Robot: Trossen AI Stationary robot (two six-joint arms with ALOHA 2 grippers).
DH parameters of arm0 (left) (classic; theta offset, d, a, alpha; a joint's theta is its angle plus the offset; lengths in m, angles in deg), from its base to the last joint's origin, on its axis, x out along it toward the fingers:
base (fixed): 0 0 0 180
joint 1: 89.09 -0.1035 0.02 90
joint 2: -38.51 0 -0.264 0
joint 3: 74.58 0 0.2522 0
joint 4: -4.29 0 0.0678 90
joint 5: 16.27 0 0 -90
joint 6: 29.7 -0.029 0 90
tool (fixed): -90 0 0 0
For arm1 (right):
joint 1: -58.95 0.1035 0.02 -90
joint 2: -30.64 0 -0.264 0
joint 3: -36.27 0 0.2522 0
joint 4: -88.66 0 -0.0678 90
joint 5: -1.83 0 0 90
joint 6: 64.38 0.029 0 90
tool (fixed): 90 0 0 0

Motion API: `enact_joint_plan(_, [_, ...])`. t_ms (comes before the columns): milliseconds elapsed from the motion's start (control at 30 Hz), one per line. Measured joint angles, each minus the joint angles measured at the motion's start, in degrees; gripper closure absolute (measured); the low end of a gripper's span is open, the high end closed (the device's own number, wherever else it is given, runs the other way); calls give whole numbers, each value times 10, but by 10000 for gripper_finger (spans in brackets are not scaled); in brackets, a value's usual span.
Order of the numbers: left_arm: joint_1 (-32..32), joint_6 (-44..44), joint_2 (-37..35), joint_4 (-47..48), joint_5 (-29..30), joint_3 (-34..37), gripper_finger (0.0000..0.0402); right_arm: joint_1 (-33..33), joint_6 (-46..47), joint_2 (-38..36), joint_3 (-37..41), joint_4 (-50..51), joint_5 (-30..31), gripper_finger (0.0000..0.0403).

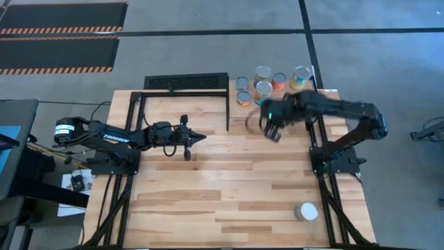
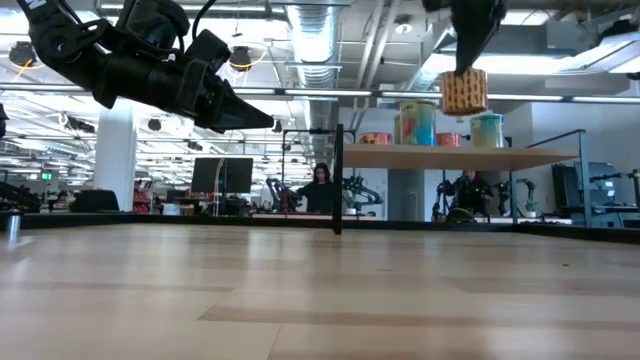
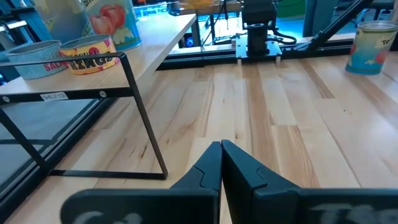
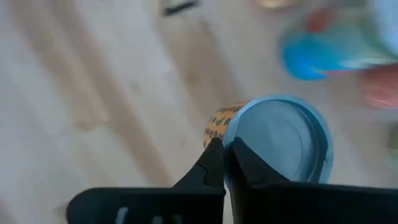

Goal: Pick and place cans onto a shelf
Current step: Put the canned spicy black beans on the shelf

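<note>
Shelf [image 2: 460, 156], right of centre in the low view, already carries several cans [image 1: 267, 82]; one more can [image 1: 305, 212] stands alone at the high view's lower right. Right gripper [image 2: 462, 68] hangs top right w/ jaws clamped on an orange-patterned can [image 2: 463, 92], just above shelf level; left gripper [image 1: 198, 138], mid-frame in the high view, idles w/ jaws closed on nothing. Risk: held can looks tilted, so a careless set-down could bump neighbours or tip it off the shelf edge.
</note>
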Motion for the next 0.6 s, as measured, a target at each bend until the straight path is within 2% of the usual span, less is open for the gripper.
enact_joint_plan(167, [0,0,0,0,0,0,401,-136,-99,-5,0,1,-12,388])
enact_joint_plan(300, [0,0,0,0,0,0,401,-223,-162,1,0,-24,-48,390])
enact_joint_plan(600, [0,0,0,2,0,0,401,-326,-172,16,2,-59,-95,389])
